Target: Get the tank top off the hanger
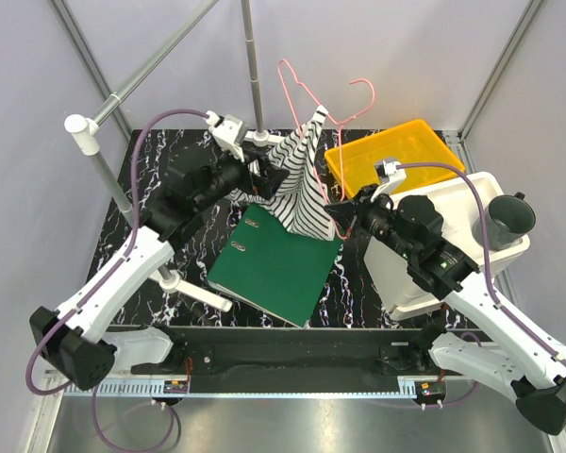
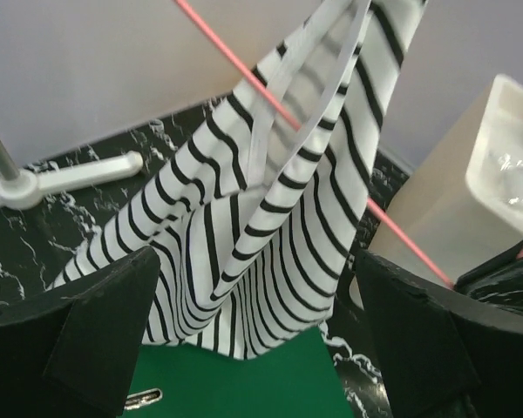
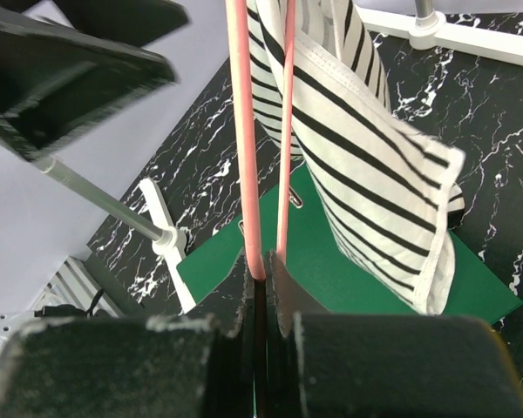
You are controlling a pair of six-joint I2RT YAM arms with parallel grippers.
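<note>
The striped tank top (image 1: 297, 184) hangs from the pink hanger (image 1: 299, 87), which stands tilted above the table, and its hem reaches the green binder (image 1: 274, 269). My right gripper (image 3: 263, 270) is shut on the hanger's (image 3: 244, 131) wire at its lower corner, with the tank top (image 3: 366, 165) just to the left. My left gripper (image 2: 257, 287) is open wide beside the tank top (image 2: 270, 226); the fabric hangs between and beyond its fingers without touching them. The hanger's wire (image 2: 218, 41) crosses through the top's straps.
An orange tray (image 1: 391, 156) and a white bin (image 1: 453, 236) holding a grey cup (image 1: 509, 217) stand at the right. A grey metal pole (image 1: 255, 66) rises behind the garment. A white stand foot (image 2: 61, 178) lies on the black marbled table (image 1: 170, 274).
</note>
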